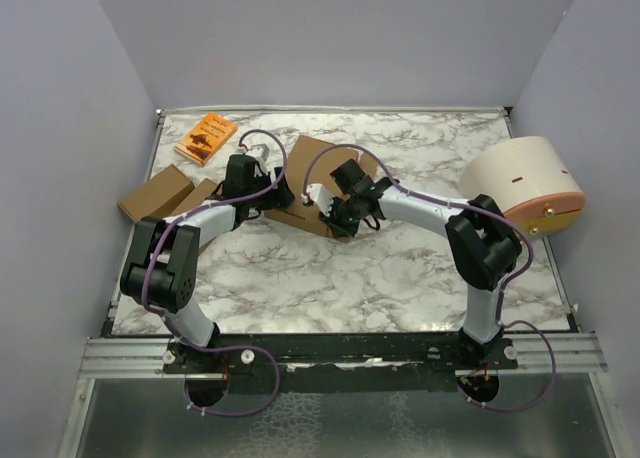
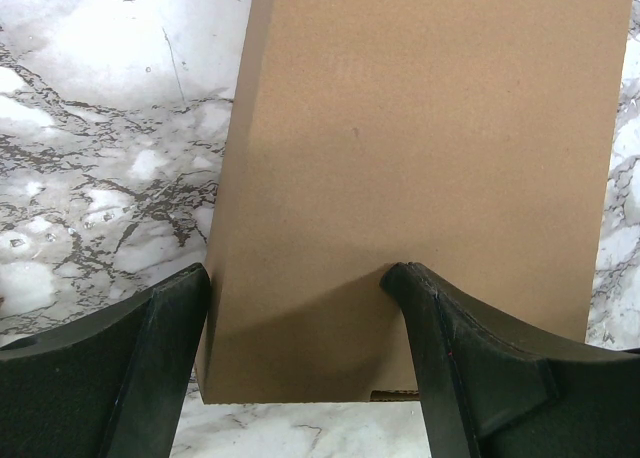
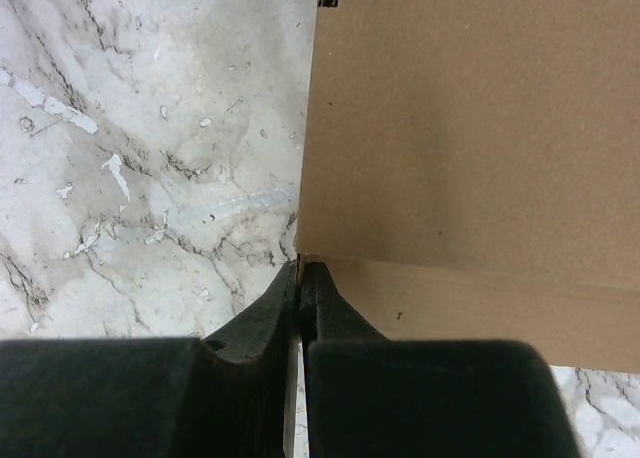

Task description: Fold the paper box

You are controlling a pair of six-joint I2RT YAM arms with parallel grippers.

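— What is the left claw (image 2: 297, 276) doing?

— Its jaws are spread wide, with nothing gripped. The two fingers (image 2: 470, 378) are black, wedge-shaped and finely pebbled. Right under and ahead of them lies the paper box (image 2: 420, 158), a flat panel of plain brown cardboard, matte and faintly fibrous, with straight cut edges. One finger hangs over the panel's left edge and the other over its middle. Whether either tip rests on the card, I cannot tell from this angle.

— And the right claw (image 3: 301, 270)?

— Closed tight, its black tips pressed together into one narrow point, with the thin edge of the box's cardboard between them. That point sits at the box's edge, just where a crease splits a darker upper panel from a paler strip nearer the claw. A little of the board's cut edge shows at the panel's far corner.

— What is under it all?

— A table (image 1: 400, 268) of glossy white marble pattern with grey and brown veins, off to the left of both claws in the wrist views.

— Anything else up there?

— From above, a small orange book (image 1: 206, 138), flat and rectangular, lies beyond the left claw, to its left. Two blocky brown cardboard pieces (image 1: 157, 195) lie further to that claw's left, side by side. Well to the right of the right claw is a smooth cream drum (image 1: 522, 178) lying on its side, showing a tan round face.
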